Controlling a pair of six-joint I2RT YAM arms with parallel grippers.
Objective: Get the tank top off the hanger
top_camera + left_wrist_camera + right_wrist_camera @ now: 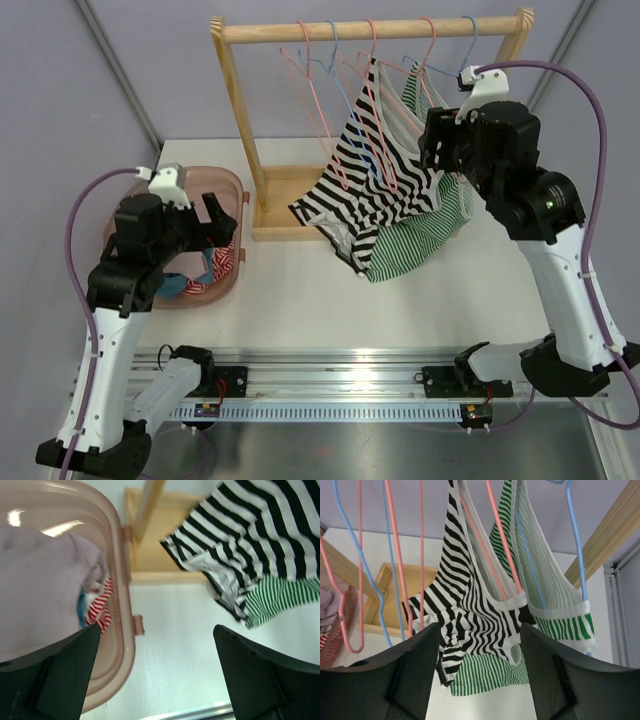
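Tank top, black [352, 192]; green top [410, 250]; two hung; left end effector [156, 632] wide; right end effector [480, 630] parted.

The top view looks down from behind, while both wrist views (much nearer) share the black-striped tank top [270, 535].
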